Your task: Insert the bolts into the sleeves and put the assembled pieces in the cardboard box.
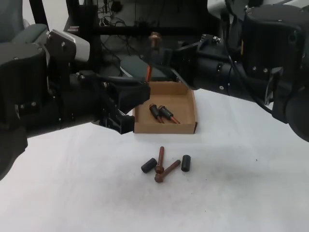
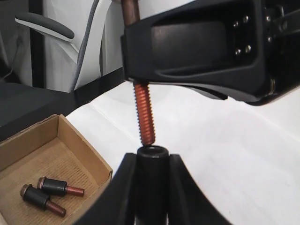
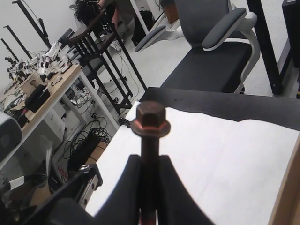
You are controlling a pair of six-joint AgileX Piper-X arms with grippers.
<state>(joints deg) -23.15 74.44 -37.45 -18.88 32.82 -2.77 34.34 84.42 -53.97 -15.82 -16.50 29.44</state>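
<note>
Our left jaws are closed tight on a black sleeve (image 2: pixel 152 180), holding it upright with its open mouth on top. Our right jaws are clamped on the shank of a copper-coloured bolt (image 2: pixel 144 115), head up and threaded end down. The bolt's tip is right at the sleeve's mouth, and we cannot tell whether it has gone in. Both are in the air over the bench, in front of the cardboard box (image 1: pixel 164 128). Inside the box lie two assembled pieces (image 1: pixel 161 112), side by side. On the white bench (image 1: pixel 241 193) just in front of the box lie two loose bolts (image 1: pixel 160 157), crossing each other, with two loose sleeves (image 1: pixel 186 163), one either side of them.
</note>
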